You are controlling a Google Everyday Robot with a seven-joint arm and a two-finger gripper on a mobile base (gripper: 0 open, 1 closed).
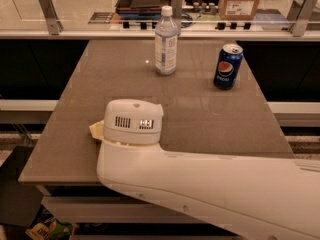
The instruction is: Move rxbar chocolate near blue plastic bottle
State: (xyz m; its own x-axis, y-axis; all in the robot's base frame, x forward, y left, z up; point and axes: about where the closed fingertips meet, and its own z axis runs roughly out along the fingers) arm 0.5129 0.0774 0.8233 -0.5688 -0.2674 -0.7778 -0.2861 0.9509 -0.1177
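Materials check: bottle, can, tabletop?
Blue plastic bottle: clear bluish plastic, see-through, white cap. Pepsi can: likely painted metal, silver rim. Table: grey-brown, semi-gloss, probably laminate; faint reflections. Gripper: mostly hidden behind the white arm housing, near-left of table.

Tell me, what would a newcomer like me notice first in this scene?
The big white robot arm fills the foreground, its rounded housing over the near-left part of the brown table; the end effector is hidden beneath that housing. Beyond it, a blue plastic bottle stands upright at the table's far middle, with a blue Pepsi can upright to its right, apart from it.
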